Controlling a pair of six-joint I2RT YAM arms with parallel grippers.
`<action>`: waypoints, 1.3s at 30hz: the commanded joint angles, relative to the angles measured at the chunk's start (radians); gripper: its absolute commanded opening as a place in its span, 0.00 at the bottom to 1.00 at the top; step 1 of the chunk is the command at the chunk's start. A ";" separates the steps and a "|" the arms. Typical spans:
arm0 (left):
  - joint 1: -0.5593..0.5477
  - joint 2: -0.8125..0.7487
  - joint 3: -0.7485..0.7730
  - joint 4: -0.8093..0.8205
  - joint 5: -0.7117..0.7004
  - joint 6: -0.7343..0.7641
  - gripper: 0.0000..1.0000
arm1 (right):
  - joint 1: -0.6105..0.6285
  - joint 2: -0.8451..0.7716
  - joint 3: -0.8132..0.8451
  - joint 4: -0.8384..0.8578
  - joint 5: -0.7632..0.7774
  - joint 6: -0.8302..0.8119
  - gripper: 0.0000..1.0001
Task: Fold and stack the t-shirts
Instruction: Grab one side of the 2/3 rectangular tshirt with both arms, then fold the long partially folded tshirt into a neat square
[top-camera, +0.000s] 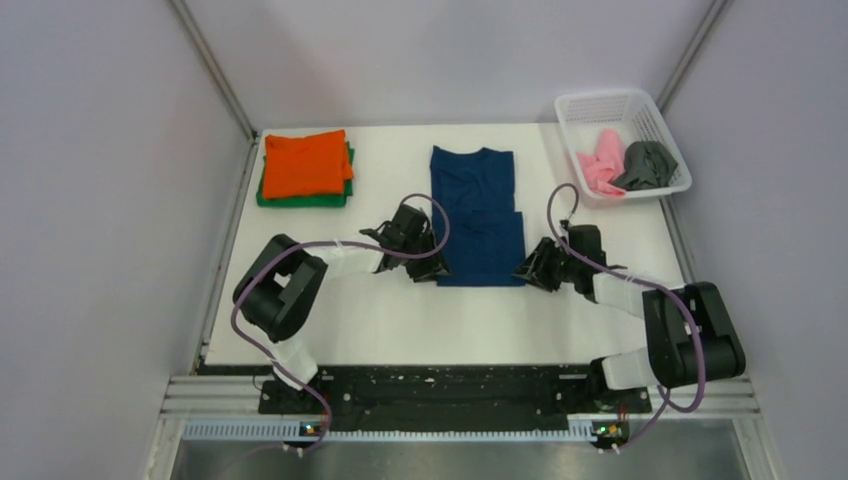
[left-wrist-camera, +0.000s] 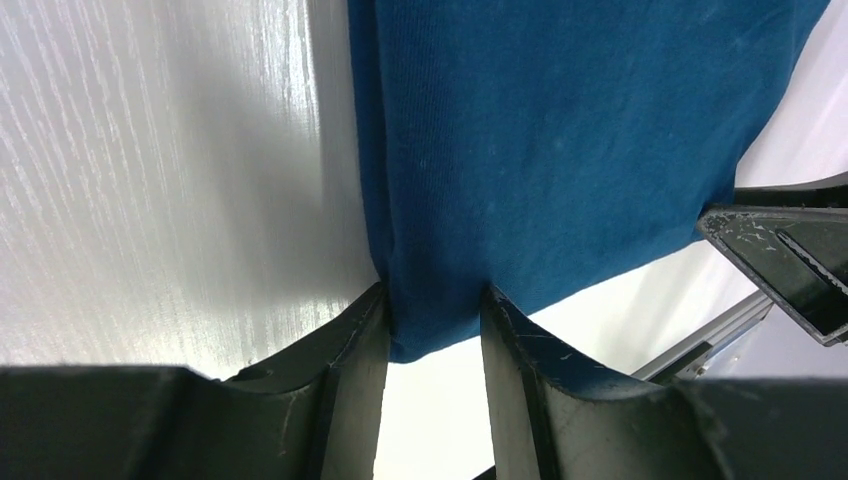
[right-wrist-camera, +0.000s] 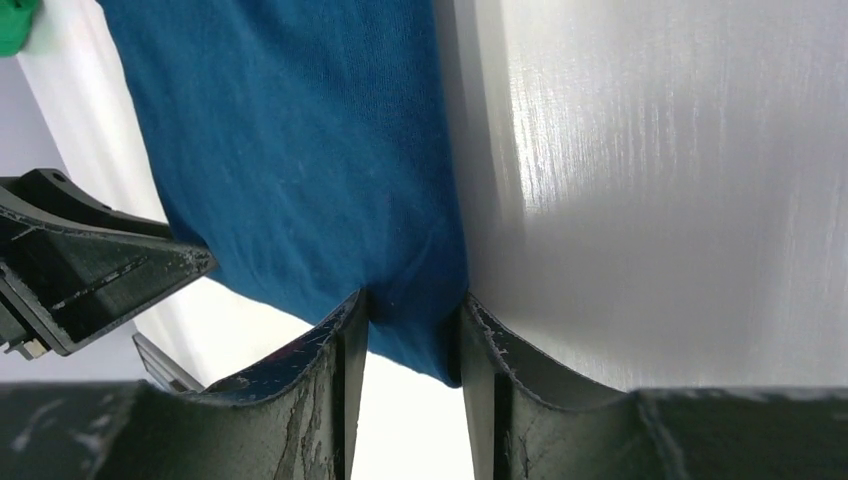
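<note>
A navy t-shirt (top-camera: 478, 215) lies flat in the middle of the table, folded into a long narrow strip; its print is hidden. My left gripper (top-camera: 430, 268) is part open around its near left corner, and the cloth (left-wrist-camera: 540, 150) fills the gap between the jaws (left-wrist-camera: 435, 300). My right gripper (top-camera: 528, 272) is closing on the near right corner (right-wrist-camera: 300, 150), cloth bunched between the jaws (right-wrist-camera: 413, 305). A folded orange shirt (top-camera: 305, 162) lies on a folded green one (top-camera: 300, 198) at the far left. A pink shirt (top-camera: 600, 170) and a dark grey shirt (top-camera: 645, 165) lie crumpled in the basket.
The white mesh basket (top-camera: 575, 103) stands at the far right corner. Metal frame posts and grey walls close in the table's sides. Bare white tabletop (top-camera: 400, 320) lies between the shirt and the arm bases.
</note>
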 joint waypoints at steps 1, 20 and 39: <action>-0.004 -0.016 -0.067 -0.065 -0.054 -0.001 0.44 | -0.002 0.036 -0.052 -0.021 0.032 -0.006 0.38; -0.031 0.012 -0.081 0.006 -0.042 -0.004 0.00 | 0.023 0.014 -0.085 -0.093 0.055 -0.033 0.00; -0.517 -0.757 -0.505 -0.195 -0.299 -0.399 0.00 | 0.375 -0.767 -0.041 -1.023 0.049 0.127 0.00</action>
